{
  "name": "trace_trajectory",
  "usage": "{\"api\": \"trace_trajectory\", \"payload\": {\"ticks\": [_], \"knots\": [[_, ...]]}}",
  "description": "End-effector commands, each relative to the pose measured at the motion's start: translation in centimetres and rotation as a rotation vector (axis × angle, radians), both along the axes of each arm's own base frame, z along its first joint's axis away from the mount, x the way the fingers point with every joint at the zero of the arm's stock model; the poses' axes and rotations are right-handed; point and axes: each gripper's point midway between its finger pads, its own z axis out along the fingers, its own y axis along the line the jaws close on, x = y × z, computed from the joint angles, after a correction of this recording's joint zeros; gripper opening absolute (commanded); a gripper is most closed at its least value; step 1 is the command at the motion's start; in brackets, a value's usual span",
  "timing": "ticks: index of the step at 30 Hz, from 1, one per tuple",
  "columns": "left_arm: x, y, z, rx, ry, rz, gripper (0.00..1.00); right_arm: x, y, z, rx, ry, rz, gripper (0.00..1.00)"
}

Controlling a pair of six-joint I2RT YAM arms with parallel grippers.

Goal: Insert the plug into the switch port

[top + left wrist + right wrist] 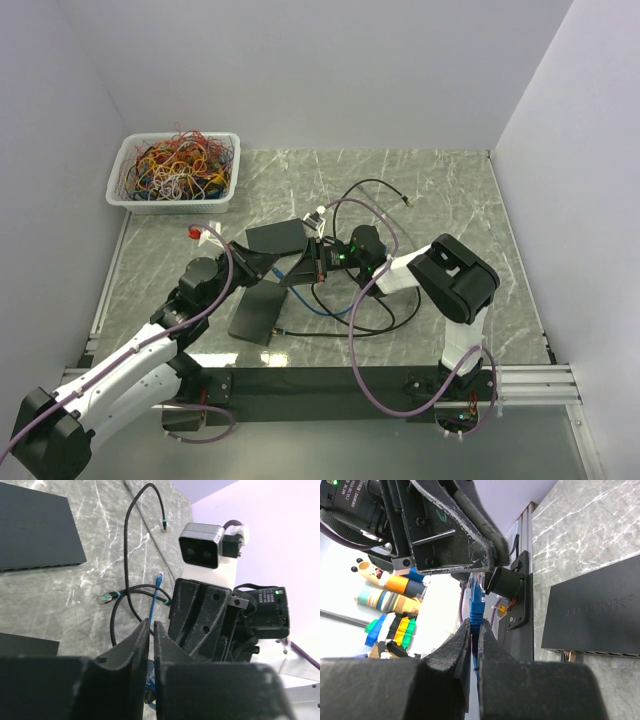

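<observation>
**Item 1, left gripper** (151, 626): fingers drawn to a hairline gap, with blue showing inside that gap. It was at the plug's clear tip.

**Item 2, right gripper** (474, 626): fingers pressed together on the blue cable, just below the plug. It faced the left gripper tip to tip over the middle of the table (440, 200).

**Item 3, plug** (477, 596): blue boot with a clear tip, held off the table and upright in the right wrist view. It stood directly above the right fingertips. The clear tip met the underside of the left gripper's fingers. It was not seated in any port.

**Item 4, far switch** (275, 237): flat black box lying on the table just beyond the 2 grippers.

**Item 5, near switch** (258, 310): second flat black box, nearer the arm bases and left of the grippers. Which of the 2 boxes appeared in the right wrist view could not be told. That box lay well to the side of the plug.

**Item 6, second plug** (160, 574): the other end of the blue cable, lying loose on the marble.

**Item 7, black cable** (126, 555): looped on the table beside the blue one.

**Item 8, basket** (172, 206): white, at the far left corner, filled with tangled coloured wires.
</observation>
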Motion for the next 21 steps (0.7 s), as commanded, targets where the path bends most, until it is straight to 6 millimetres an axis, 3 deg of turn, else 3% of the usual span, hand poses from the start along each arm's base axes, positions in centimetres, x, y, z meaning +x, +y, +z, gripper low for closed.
{"api": "trace_trajectory", "payload": {"ticks": [1,6,9,10,12,13,15,18,19,20,21], "knots": [[-0.2,-0.2,0.9,-0.023,-0.032,-0.015,0.1,0.4,0.1,3.6,0.144,-0.159,-0.013,0.0],[-0.2,-0.2,1.0,-0.014,-0.027,-0.014,0.01,1.7,0.1,3.8,0.127,-0.172,-0.068,0.0],[-0.3,0.0,1.3,-0.009,-0.022,-0.008,0.01,2.6,0.0,3.9,0.089,-0.212,-0.114,0.08],[-0.3,0.1,1.7,-0.012,-0.03,-0.004,0.0,3.0,0.0,3.8,0.05,-0.197,-0.14,0.25],[-0.3,0.3,1.5,0.001,-0.012,0.008,0.01,3.8,0.1,3.9,0.014,-0.269,-0.174,0.42],[-0.2,0.5,1.5,0.002,-0.01,0.016,0.01,4.4,-0.1,3.6,-0.043,-0.251,-0.212,0.63],[-0.2,0.6,1.4,0.005,0.008,0.027,0.01,5.5,-0.3,3.5,-0.097,-0.32,-0.27,0.73],[-0.1,0.9,1.0,0.015,0.04,0.042,0.01,6.6,-1.5,3.7,-0.203,-0.401,-0.384,0.8],[-0.1,0.9,0.8,0.018,0.052,0.045,0.01,6.3,-2.2,4.1,-0.25,-0.422,-0.416,0.82],[-0.1,0.9,0.7,0.019,0.065,0.05,0.01,7.4,-2.6,4.5,-0.295,-0.468,-0.498,0.82],[-0.1,0.9,0.6,0.019,0.073,0.051,0.01,6.7,-2.2,4.5,-0.336,-0.56,-0.506,0.82]]}}
